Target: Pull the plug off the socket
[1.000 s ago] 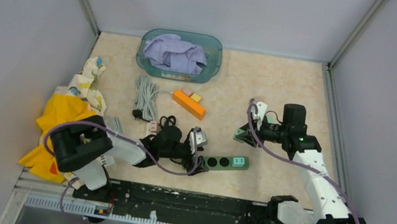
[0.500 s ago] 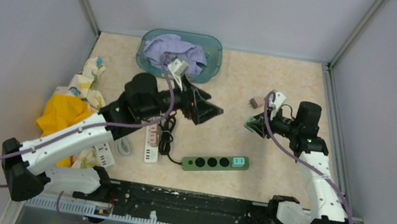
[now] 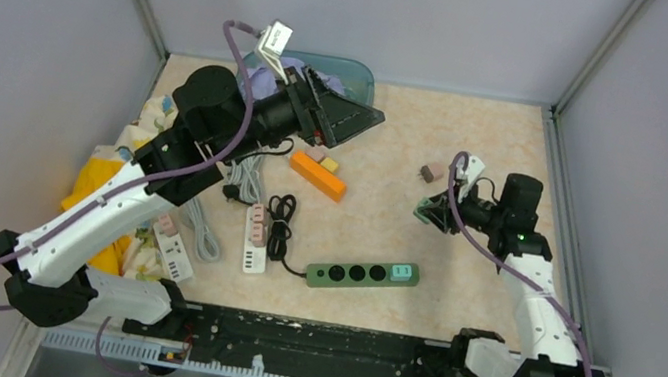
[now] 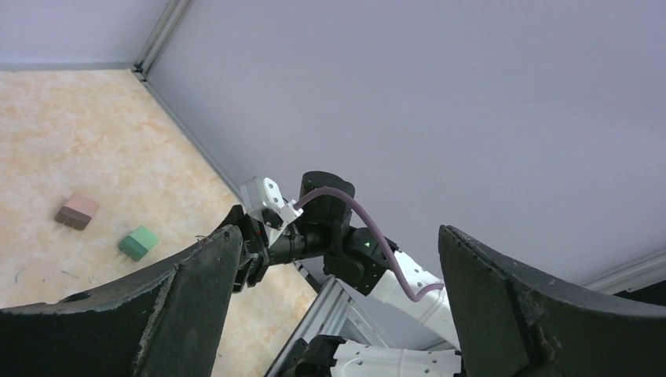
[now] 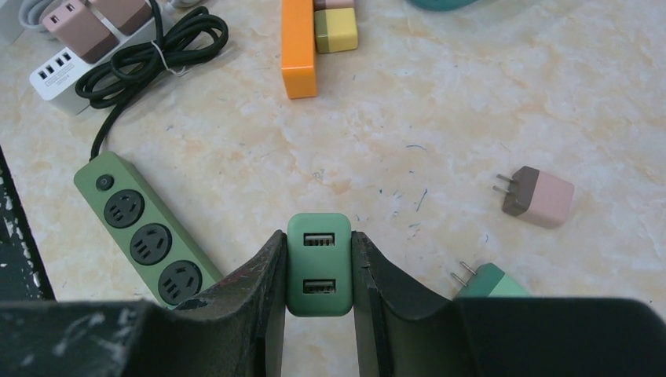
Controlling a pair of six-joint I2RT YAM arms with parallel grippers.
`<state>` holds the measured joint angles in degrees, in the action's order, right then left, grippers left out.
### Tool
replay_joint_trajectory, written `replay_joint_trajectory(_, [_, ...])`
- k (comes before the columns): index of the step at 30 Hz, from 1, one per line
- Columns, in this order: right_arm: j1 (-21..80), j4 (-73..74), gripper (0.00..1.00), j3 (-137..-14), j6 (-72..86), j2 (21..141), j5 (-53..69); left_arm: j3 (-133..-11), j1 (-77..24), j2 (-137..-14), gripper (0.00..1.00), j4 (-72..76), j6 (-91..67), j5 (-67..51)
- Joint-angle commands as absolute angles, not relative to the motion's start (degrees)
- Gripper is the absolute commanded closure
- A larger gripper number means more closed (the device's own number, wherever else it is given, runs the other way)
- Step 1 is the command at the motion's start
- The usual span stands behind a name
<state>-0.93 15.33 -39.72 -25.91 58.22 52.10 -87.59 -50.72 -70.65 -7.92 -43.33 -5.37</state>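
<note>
The left gripper (image 3: 358, 124) has left the green strip (image 3: 362, 274). A second ago it sat low at the strip's left end; now it hangs high by the tub (image 3: 353, 72), the left arm (image 3: 120, 205) stretched out and its jaws a shade wider. With the arm gone from that spot, the white strip (image 3: 253, 237) and black cord (image 3: 279, 226) show, and the arm now crosses the yellow cloth (image 3: 93, 183). The right gripper (image 3: 428, 211), clamped on the green plug (image 5: 318, 265), has drifted slightly right and farther from the green strip — uncovering the rest of the brown plug (image 3: 430, 173).
</note>
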Motion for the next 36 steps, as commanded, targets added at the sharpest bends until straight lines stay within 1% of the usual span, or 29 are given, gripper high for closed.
replay_joint_trajectory(1, [-1.41, 11.88, 1.00, -39.57, -25.25, 58.27, 53.44, -89.76, -50.89, -70.87, 0.01, -9.35, -45.56, -3.76])
replay_joint_trajectory(8, [-1.41, 11.34, 1.00, -39.38, -24.71, 59.40, 52.41, -91.89, -50.94, -71.84, 0.01, -9.15, -45.13, -4.46])
replay_joint_trajectory(11, [-1.41, 10.81, 1.00, -39.46, -24.06, 60.24, 50.94, -89.52, -50.94, -71.12, 0.01, -8.72, -41.69, -4.04])
replay_joint_trajectory(13, [-1.41, 10.08, 1.00, -39.46, -22.94, 60.88, 49.83, -83.18, -50.85, -68.30, 0.01, -5.50, -36.79, -2.38])
replay_joint_trajectory(16, [-1.40, 7.74, 1.00, -38.89, -19.82, 61.74, 48.07, -68.56, -50.76, -62.60, 0.01, 1.09, -27.61, -0.17])
replay_joint_trajectory(19, [-1.41, 3.72, 1.00, -37.65, -15.21, 62.33, 45.94, -53.66, -50.43, -57.23, 0.01, 7.02, -20.86, -0.97])
replay_joint_trajectory(21, [-1.42, 0.05, 1.00, -36.49, -10.91, 62.45, 43.04, -44.84, -50.34, -54.04, 0.00, 11.89, -19.94, -3.89])
replay_joint_trajectory(26, [-1.41, -9.55, 0.93, -33.63, 1.72, 64.66, 31.12, -25.05, -50.29, -47.67, 0.00, 27.35, -24.97, -10.24])
replay_joint_trajectory(28, [-1.40, -11.65, 0.92, -33.88, 6.21, 67.47, 26.85, -20.39, -50.30, -45.70, 0.00, 31.41, -26.68, -10.28])
replay_joint_trajectory(30, [-1.41, -12.70, 0.91, -34.90, 8.73, 70.59, 25.53, -17.95, -50.30, -44.00, 0.00, 32.99, -26.74, -10.08])
replay_joint_trajectory(34, [-1.41, -11.51, 0.90, -39.64, 10.86, 77.20, 29.11, -17.09, -50.30, -41.36, 0.00, 30.15, -24.85, -9.95])
replay_joint_trajectory(36, [-1.34, -11.11, 0.89, -42.80, 12.48, 81.06, 29.03, -16.34, -50.32, -40.25, 0.00, 29.90, -24.56, -9.99])
